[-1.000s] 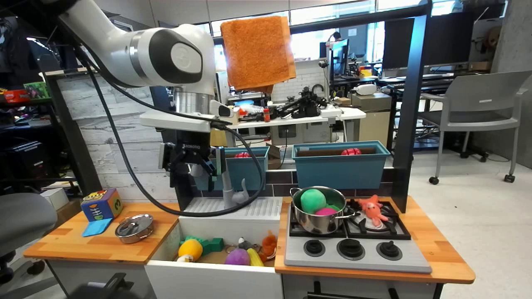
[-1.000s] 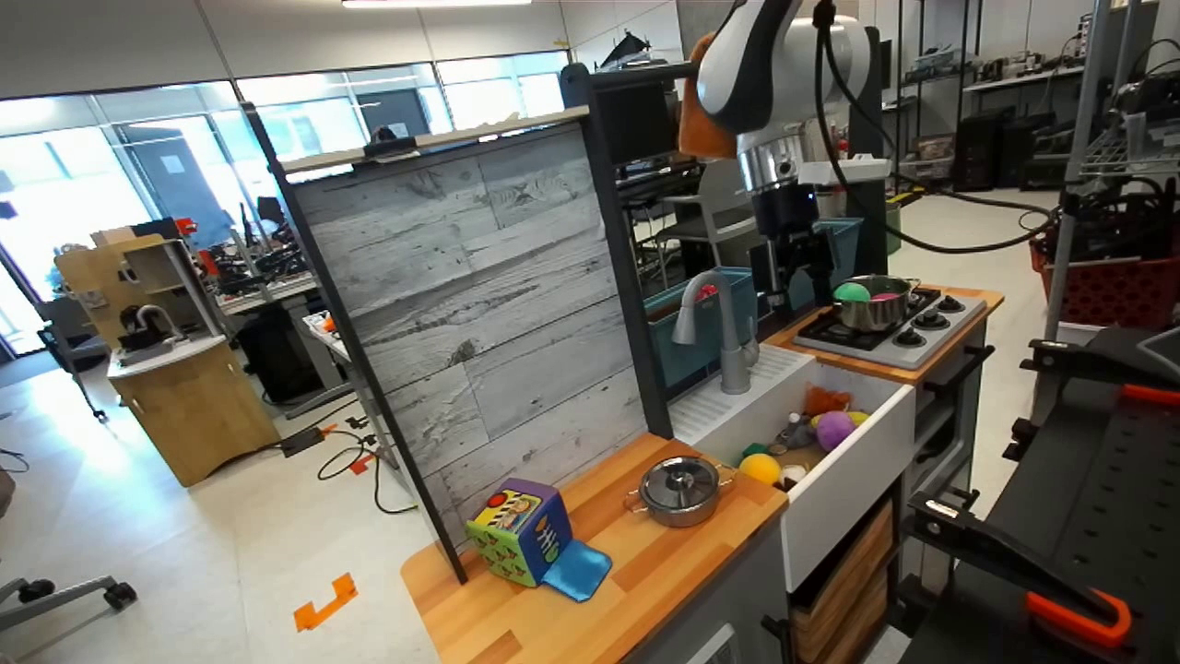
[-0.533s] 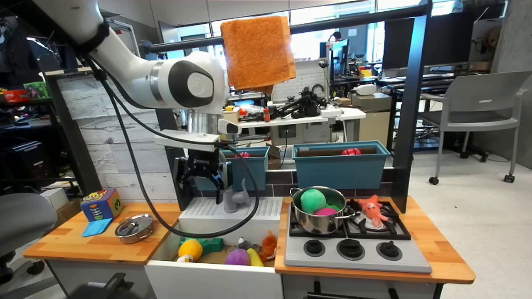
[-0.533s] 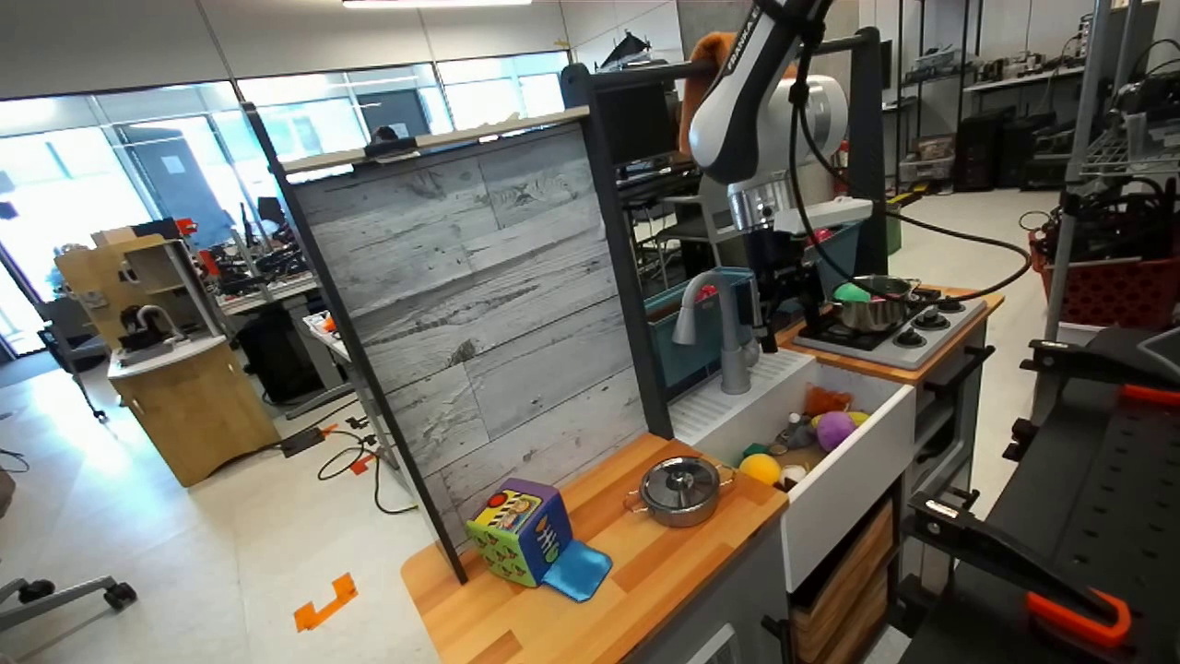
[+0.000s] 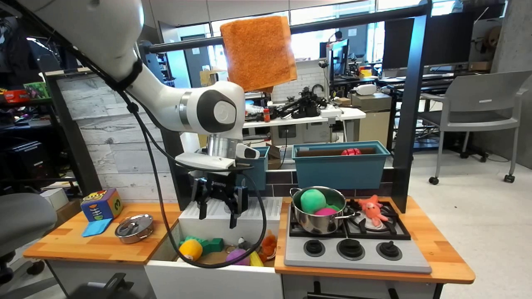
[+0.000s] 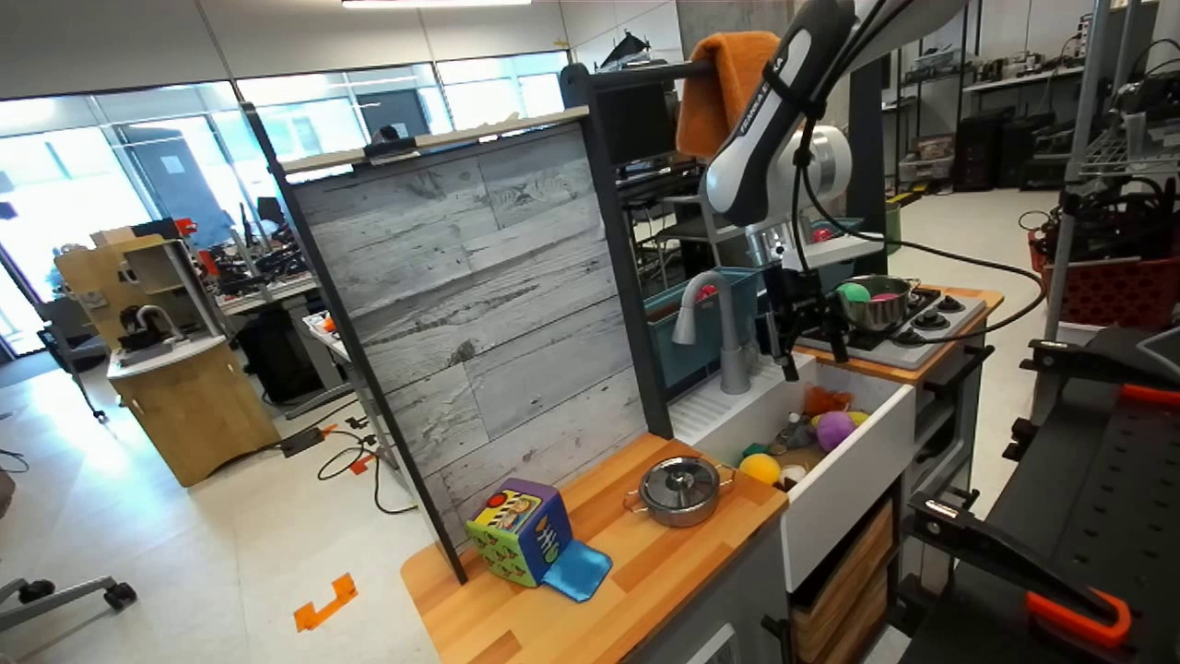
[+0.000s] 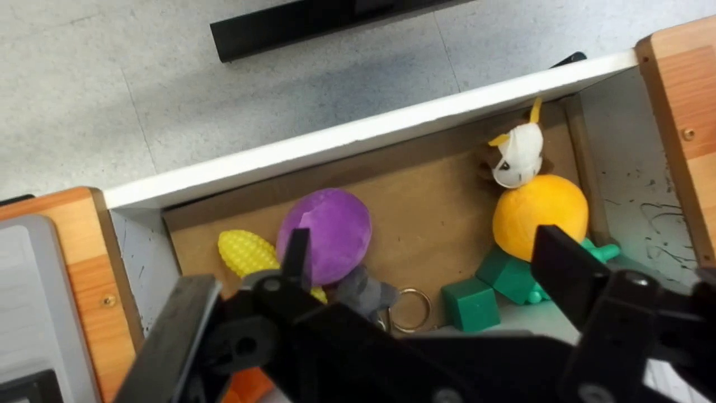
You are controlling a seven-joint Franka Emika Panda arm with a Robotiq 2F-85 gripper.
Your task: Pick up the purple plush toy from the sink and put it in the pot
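Observation:
The purple plush toy [image 7: 341, 235] lies in the white sink [image 7: 363, 131], beside a yellow corn toy [image 7: 246, 252]. It shows in both exterior views [image 5: 235, 254] [image 6: 836, 430], partly behind the arm's cable in one. My gripper [image 7: 423, 240] is open and empty, well above the sink, pointing down. In the wrist view its left finger overlaps the purple toy and its right finger overlaps the yellow-orange ball [image 7: 537, 212]. The gripper also shows in both exterior views [image 5: 218, 220] [image 6: 815, 364]. The steel pot [image 5: 318, 223] stands on the stove with a green ball and something pink in it.
The sink also holds green blocks [image 7: 470, 305], a grey toy [image 7: 363, 294], a white-headed toy [image 7: 520, 157] and an orange toy [image 5: 269, 244]. The grey faucet [image 6: 735, 355] stands behind the sink. A lidded pan [image 5: 134, 228] and cloth cube [image 5: 102, 204] are on the counter.
My gripper has come down from beside the faucet to above the sink, moving rightward and forward in an exterior view. Its fingers stay apart. The toys and pot have not moved.

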